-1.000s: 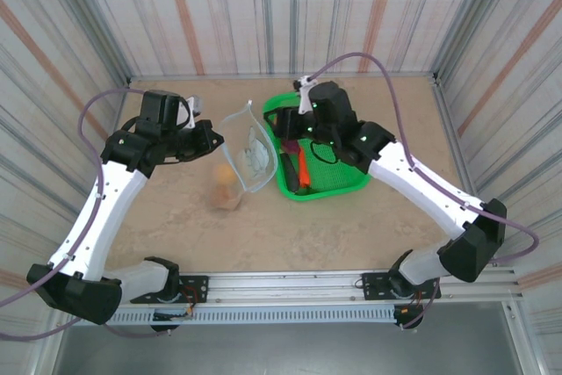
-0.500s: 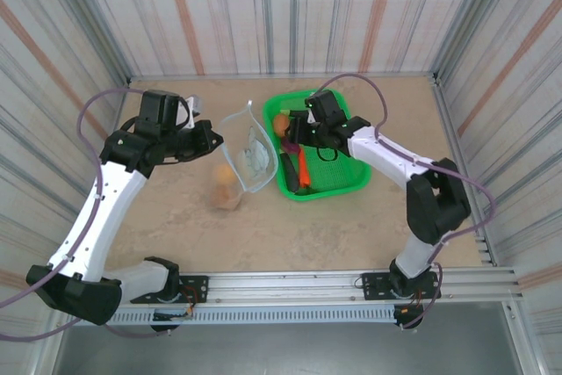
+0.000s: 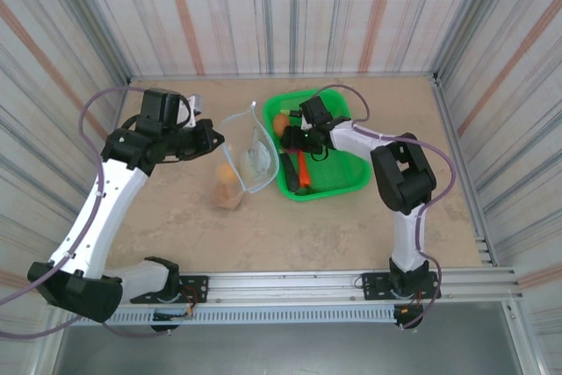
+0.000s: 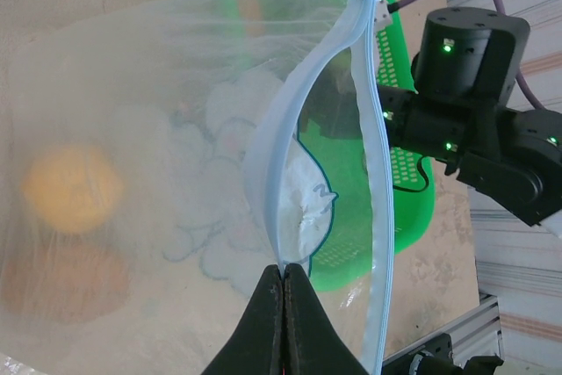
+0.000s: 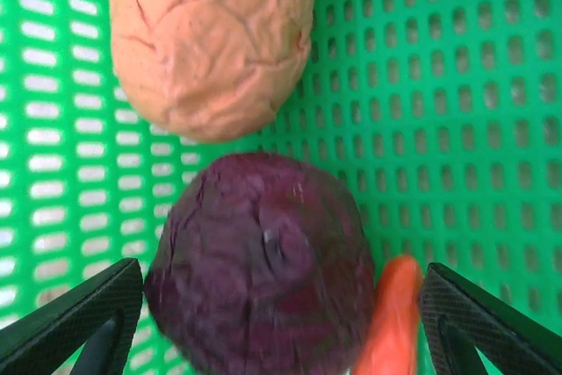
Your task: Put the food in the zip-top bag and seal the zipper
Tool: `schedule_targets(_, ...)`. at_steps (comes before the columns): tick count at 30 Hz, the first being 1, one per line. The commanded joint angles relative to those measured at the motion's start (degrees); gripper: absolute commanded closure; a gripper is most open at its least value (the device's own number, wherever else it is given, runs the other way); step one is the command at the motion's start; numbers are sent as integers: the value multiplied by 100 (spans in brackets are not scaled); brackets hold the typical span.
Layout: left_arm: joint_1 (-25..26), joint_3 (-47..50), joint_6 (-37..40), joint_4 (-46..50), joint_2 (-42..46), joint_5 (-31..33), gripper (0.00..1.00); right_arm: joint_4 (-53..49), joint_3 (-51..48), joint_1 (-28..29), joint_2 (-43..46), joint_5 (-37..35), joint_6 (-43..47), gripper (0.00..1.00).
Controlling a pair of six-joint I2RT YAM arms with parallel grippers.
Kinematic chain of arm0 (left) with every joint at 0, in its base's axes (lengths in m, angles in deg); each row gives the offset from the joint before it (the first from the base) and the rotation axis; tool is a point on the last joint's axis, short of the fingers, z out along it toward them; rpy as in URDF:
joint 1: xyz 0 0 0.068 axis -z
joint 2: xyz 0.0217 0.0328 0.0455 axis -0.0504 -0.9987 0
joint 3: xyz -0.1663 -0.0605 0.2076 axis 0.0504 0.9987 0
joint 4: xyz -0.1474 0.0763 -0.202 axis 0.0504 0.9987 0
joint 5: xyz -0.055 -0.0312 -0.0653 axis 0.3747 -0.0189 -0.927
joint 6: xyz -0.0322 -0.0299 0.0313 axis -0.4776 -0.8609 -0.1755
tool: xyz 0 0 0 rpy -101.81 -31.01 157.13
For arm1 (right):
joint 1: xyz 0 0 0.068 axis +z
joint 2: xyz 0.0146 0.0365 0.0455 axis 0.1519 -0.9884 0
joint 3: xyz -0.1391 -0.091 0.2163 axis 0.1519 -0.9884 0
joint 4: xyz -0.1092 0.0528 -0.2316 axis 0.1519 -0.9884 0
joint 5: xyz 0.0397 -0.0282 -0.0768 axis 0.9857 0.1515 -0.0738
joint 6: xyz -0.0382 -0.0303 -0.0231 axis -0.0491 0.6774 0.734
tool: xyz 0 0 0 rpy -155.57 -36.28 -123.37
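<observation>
In the green basket (image 5: 457,85), purple onion (image 5: 259,256) sits betw. wide-spread fingers of R gripper (image 5: 281,327); looks rigid, round, prob. slick, so grip mid-girth; L gripper (image 4: 283,287) pinches floppy zip-top bag (image 4: 176,129) at its mouth.

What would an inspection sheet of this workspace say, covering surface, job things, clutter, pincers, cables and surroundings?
Surface: beige, mottled table.
Job's things: bag held open, fruit and potato inside; onion, second potato and carrot in basket.
Clutter: nothing seen.
Pincers: left pincer shut on bag's mouth edge; right pincer open, fingers either side of onion.
Cables: purple cable looping over each arm.
Surroundings: striped walls; metal rail at near edge.
</observation>
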Motion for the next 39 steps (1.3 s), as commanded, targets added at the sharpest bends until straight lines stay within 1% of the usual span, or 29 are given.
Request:
schedule_targets(1,-50,-80,139,-5,-50,-81,100,26,313,-47,-277,172,341,19)
schedule_targets(3,-54,-75,154,-1,-63,-44,100,168,260,-45,-310,126,457,21)
schedule_targets(8,-55,-78,116,-66,-130,-121,100,251,208,-91,-356,154,511,33)
schedule_targets(12,-55,-65,131,-65,-125,-108,100,427,-12,-117,-171,117,478,38)
schedule_targets(18,-55,-61,138,-11,-92,-35,100,937,-661,-198,610,92,262,43)
schedule_targets(22,-54,-52,66,35,-99,13,100,1225,-1188,-284,1405,232,97,43)
schedule_targets(28,-53,-155,-136,144,-204,43,100,1010,-1426,-221,2449,391,-11,44)
schedule_targets(31,-50,-182,-202,157,-204,63,100,947,-1416,-13,3000,442,-4,44)
schedule_targets(34,-55,-192,-237,190,-201,103,100,793,-1270,400,3463,209,159,44)
schedule_targets(37,-55,-191,-297,188,-226,55,100,725,-1064,816,3691,202,247,44)
schedule_targets(39,-55,-192,-312,194,-235,41,100,537,-843,1133,3699,-12,337,44)
